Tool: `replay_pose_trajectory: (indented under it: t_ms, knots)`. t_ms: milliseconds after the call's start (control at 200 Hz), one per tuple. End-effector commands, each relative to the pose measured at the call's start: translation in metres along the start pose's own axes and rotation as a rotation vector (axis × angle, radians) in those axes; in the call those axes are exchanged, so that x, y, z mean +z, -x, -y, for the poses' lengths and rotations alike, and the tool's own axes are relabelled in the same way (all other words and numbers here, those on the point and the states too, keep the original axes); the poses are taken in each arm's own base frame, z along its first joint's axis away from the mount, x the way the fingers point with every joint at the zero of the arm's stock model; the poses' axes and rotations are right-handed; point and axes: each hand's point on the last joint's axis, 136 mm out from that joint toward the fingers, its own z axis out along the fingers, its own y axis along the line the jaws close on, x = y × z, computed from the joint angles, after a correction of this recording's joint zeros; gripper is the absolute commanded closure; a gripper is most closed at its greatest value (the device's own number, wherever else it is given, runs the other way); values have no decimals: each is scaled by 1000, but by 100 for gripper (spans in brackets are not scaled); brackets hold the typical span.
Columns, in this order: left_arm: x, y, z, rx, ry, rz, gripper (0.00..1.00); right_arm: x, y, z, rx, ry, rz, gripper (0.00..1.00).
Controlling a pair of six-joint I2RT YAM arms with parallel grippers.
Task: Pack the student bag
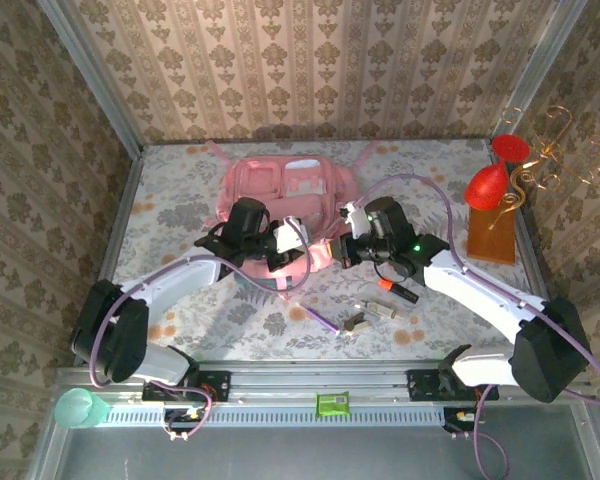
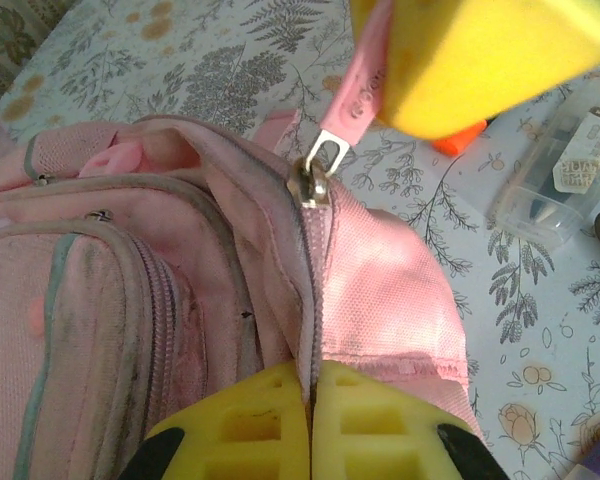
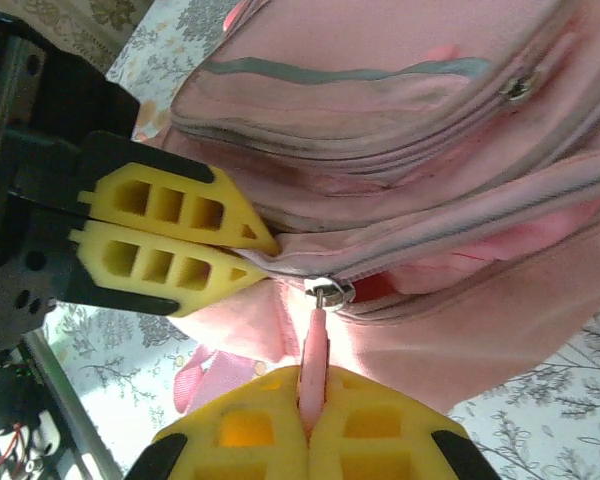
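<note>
Where the bag (image 1: 285, 185) lies: flat on the table (image 1: 180, 200), front pockets facing up, straps at its far edge.
Left gripper (image 1: 298, 240): at the bag's near edge, left of the zip slider; pads pressed together on the bag's fabric, with the zip line running between them (left wrist view (image 2: 310, 420)).
Right gripper (image 1: 345, 248): at the bag's near edge, right of the left gripper; pads pinched tight on the pink pull tab (image 3: 315, 360) (right wrist view (image 3: 310, 430)).
Slider (image 3: 328, 293): metal, on the bag's main zip, joined to the pull tab; it sits between the two grippers.
Zip: the length from the slider to the left gripper looks closed; I cannot tell about the rest.
Marker (image 1: 395, 290): orange-capped, on the table near the bag's near-right corner, under the right arm.
Clear case (image 2: 560, 170): beside the marker, apart from the bag.
Red goblets (image 1: 490, 185): well to the right of the bag, on a wooden board (image 1: 492, 240).
Green cup (image 1: 80, 408): well apart from the bag, to its near left, off the table.
</note>
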Motion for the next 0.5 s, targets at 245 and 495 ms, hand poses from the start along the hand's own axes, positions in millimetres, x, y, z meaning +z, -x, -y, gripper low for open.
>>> replay_pose_trajectory:
  t_ms: [245, 495]
  knots:
    - [0, -4, -25, -28, 87, -46, 100, -18, 30, -43, -89, 77, 74, 100]
    - [-13, -21, -36, -61, 141, -93, 100, -98, 35, 81, -81, -759, 157, 100]
